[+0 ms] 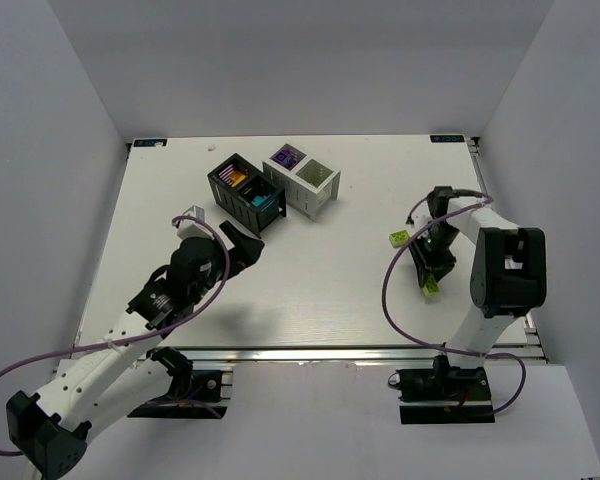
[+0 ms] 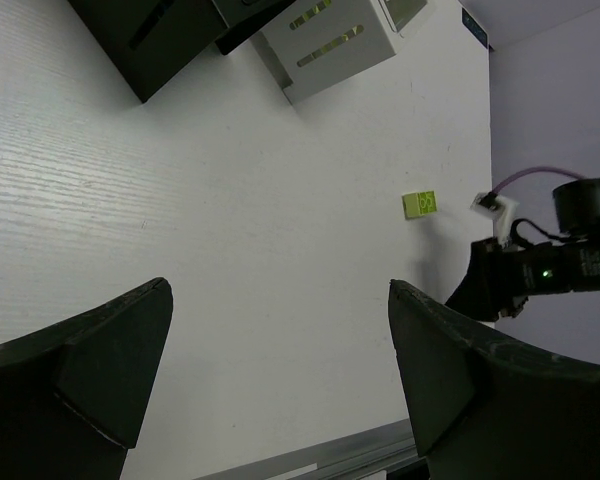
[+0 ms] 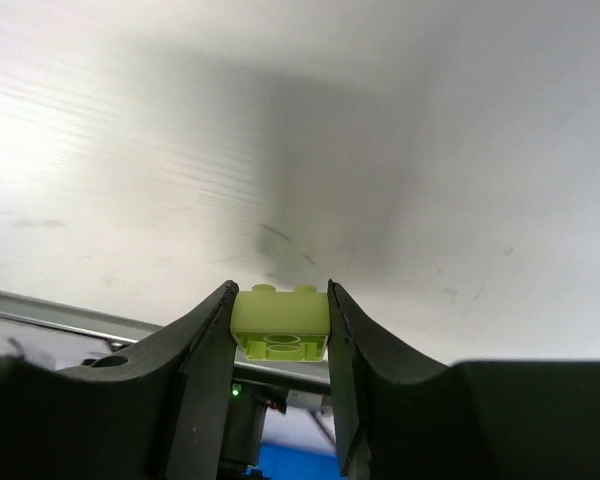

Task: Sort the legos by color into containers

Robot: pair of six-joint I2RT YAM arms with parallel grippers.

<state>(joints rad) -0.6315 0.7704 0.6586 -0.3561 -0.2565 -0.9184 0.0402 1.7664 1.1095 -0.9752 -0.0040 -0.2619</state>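
My right gripper (image 3: 280,292) is shut on a lime green lego (image 3: 279,318), one finger pressed against each of its short sides, low over the table near the right front edge. From above, that lego (image 1: 431,291) shows at the tip of the right gripper (image 1: 430,280). A second lime lego (image 1: 398,238) (image 2: 420,204) lies loose on the table just behind it. The black container (image 1: 242,192) holds orange and teal legos. The white container (image 1: 325,190) holds purple ones in its left compartment. My left gripper (image 1: 242,245) (image 2: 280,300) hangs open and empty in front of the black container.
The two containers stand side by side at the back centre, and in the left wrist view the white container (image 2: 330,45) and the black container (image 2: 150,40) sit along the top edge. Walls enclose the table on three sides. The metal front rail (image 1: 310,352) runs along the near edge.
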